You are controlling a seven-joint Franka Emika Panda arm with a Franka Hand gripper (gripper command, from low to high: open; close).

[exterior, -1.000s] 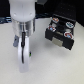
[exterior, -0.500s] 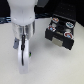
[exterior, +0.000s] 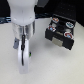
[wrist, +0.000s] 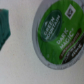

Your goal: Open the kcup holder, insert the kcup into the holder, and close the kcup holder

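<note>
1. At the left of the exterior frame my pincer [exterior: 23,47] hangs low over the white table [exterior: 55,67]. The picture is too blurred for me to tell whether it is wide, narrow or holding anything.
2. I cannot make out the pod in that view. In the wrist view the pod [wrist: 59,35] fills the right half of the frame, its green top facing the camera, with a green scrap [wrist: 7,27] at the left edge.
3. At the upper right of the exterior frame, well apart from my pincer, the pod holder [exterior: 61,31] has its tray pulled out, with red-topped pods [exterior: 55,24] seated in it.
4. I judge the opening done; inserting the pod and closing are left.
5. The pod's lid seems to read "Green Mountain" and "Dark Magic", though blurred.
</note>
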